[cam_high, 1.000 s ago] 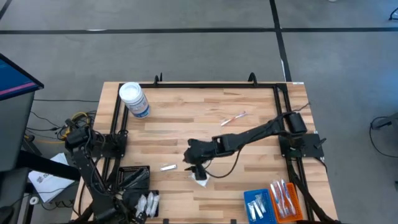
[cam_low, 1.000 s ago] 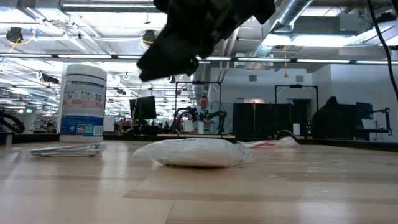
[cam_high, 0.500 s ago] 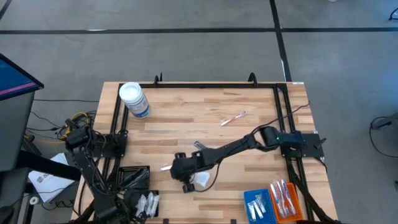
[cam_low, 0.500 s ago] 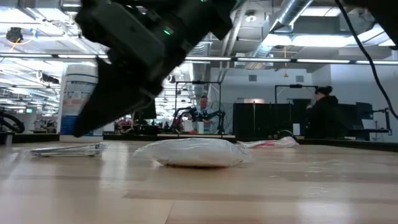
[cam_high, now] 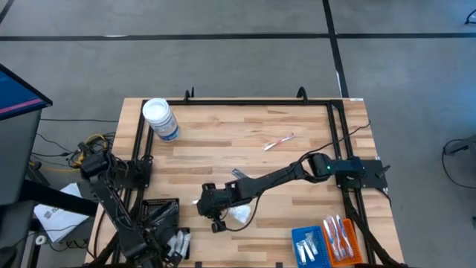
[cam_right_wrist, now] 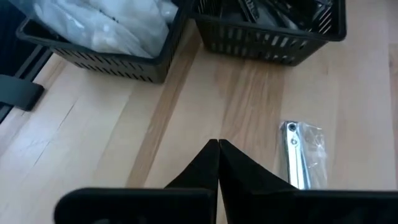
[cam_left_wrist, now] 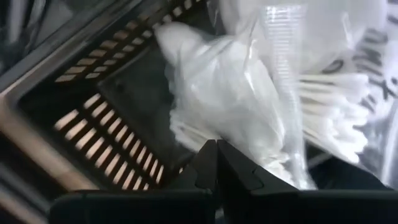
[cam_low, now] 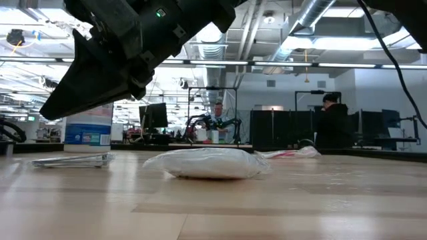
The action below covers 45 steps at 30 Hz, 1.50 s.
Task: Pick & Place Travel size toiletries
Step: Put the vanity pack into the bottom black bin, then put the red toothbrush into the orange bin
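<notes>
My right gripper (cam_high: 204, 210) is shut and empty, low over the table between a white crinkly sachet (cam_high: 239, 216) and a clear-wrapped silvery piece (cam_right_wrist: 300, 157). Both lie flat on the wood. In the low view the sachet (cam_low: 210, 163) lies at the middle and the silvery piece (cam_low: 70, 160) at the left. A red-pink toothbrush (cam_high: 279, 141) lies farther back. My left gripper (cam_left_wrist: 216, 148) is shut over a black tray (cam_left_wrist: 93, 118) of white sachets (cam_left_wrist: 230, 87) at the near left. My left gripper's shut fingertips stand right over the white sachets in the black tray. Whether they touch them I cannot tell.
A big white-lidded jar (cam_high: 160, 119) stands at the far left. Two black trays (cam_right_wrist: 273, 37) sit ahead of my right gripper, one with sachets, one with dark sticks. A blue tray (cam_high: 307, 244) and an orange tray (cam_high: 341, 238) stand at the near right. A person stands in the room behind.
My right gripper has gone from above the white sachet toward the table's left and near edges, dropping lower, and has closed. The sachet has stayed where it was.
</notes>
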Available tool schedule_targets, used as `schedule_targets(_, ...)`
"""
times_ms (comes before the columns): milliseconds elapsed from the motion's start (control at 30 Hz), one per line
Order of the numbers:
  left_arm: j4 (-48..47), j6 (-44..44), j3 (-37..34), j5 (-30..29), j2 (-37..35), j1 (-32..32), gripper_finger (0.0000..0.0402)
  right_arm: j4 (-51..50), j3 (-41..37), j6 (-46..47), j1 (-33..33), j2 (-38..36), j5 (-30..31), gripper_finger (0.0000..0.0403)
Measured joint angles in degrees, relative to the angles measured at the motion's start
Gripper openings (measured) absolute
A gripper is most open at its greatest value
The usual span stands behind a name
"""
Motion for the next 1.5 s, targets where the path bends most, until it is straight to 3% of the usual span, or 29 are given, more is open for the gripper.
schedule_targets(567, 4.8, 2.5, -3.2, -2.7, -0.3, 0.8, 0.0, -0.5, 0.0, -0.4, 0.0, 0.0, 0.0, 0.0)
schedule_targets(700, 4.5, 1.1, -3.2, -2.5, -2.3, -0.3, 0.0, -1.8, 0.0, -0.9, -0.3, 0.0, 2.9, 0.0)
schedule_targets(1033, -1.7, 1.8, -3.2, -16.7, -8.5, -2.7, 0.0, -5.0, -0.1, -1.5, -1.3, -0.4, 3.4, 0.0)
schedule_targets(1333, -1.5, 19.0, -3.2, -32.4, -11.8, 0.4, 0.0, -12.6, -0.1, -1.5, -1.3, -3.1, 3.2, 0.0)
schedule_targets(1500, -1.2, 28.3, -3.2, -33.8, -13.7, 3.0, 0.0, -16.1, -0.1, 0.1, -0.2, -3.7, 2.8, 0.0)
